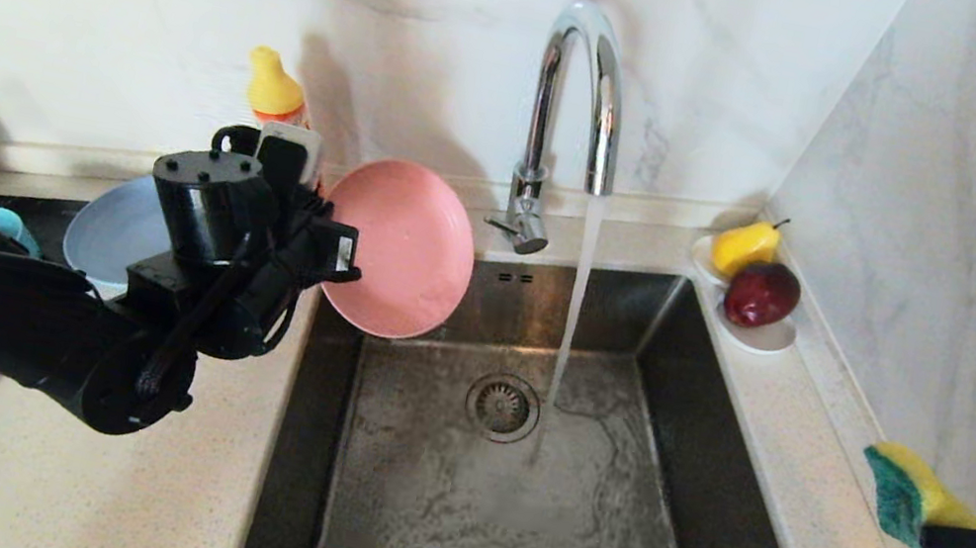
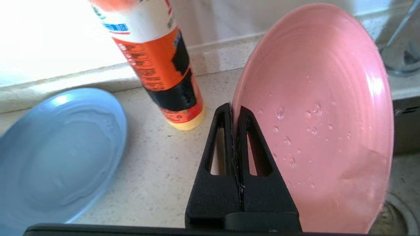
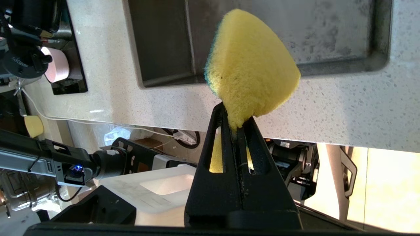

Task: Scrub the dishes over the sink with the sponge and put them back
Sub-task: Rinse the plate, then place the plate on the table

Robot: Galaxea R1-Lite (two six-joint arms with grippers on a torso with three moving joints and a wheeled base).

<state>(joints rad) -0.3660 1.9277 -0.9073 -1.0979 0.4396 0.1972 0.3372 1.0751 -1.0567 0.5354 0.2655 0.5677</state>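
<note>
Speckled stone tabletop (image 1: pixel 138 494), pale, polished, wrapping the basin on all visible sides. Sink (image 1: pixel 707 514): square, deep, stainless steel, water-marked floor, round drain strainer (image 1: pixel 503 406) near centre; chrome gooseneck faucet (image 1: pixel 566 117) running a thin stream onto the floor beside the strainer. Salmon-pink plate (image 1: pixel 412 251): smooth ringed plastic, round, beaded with droplets, held on edge over the sink's rear left corner by the left pincer (image 2: pixel 235 113), clenched on its rim. Grey-blue plate (image 1: pixel 109 232): glossy plastic, shallow, lying flat on the tabletop behind the left arm. Teal bowl (image 1: pixel 5 224): only a sliver shows, further left. Detergent bottle (image 1: pixel 279 92): orange label, yellow cap, upright beside the held plate. Small white dish (image 1: pixel 763 335) with pear (image 1: pixel 744 247) and red apple (image 1: pixel 761 294), right rear corner. Sponge (image 1: pixel 935 529): soft yellow foam with green scouring face, squeezed into a wedge, grasped by the right pincer (image 3: pixel 237 123), clenched, above the tabletop right of the sink and well apart from the plate. Risks, judged: a thin edge grip on wet, slick plastic may let the plate pivot or slip into the basin under scrubbing pressure; the plate's swing could topple the nearby bottle; the sponge, pinched across its middle, may fold or pull free when pressed.
</note>
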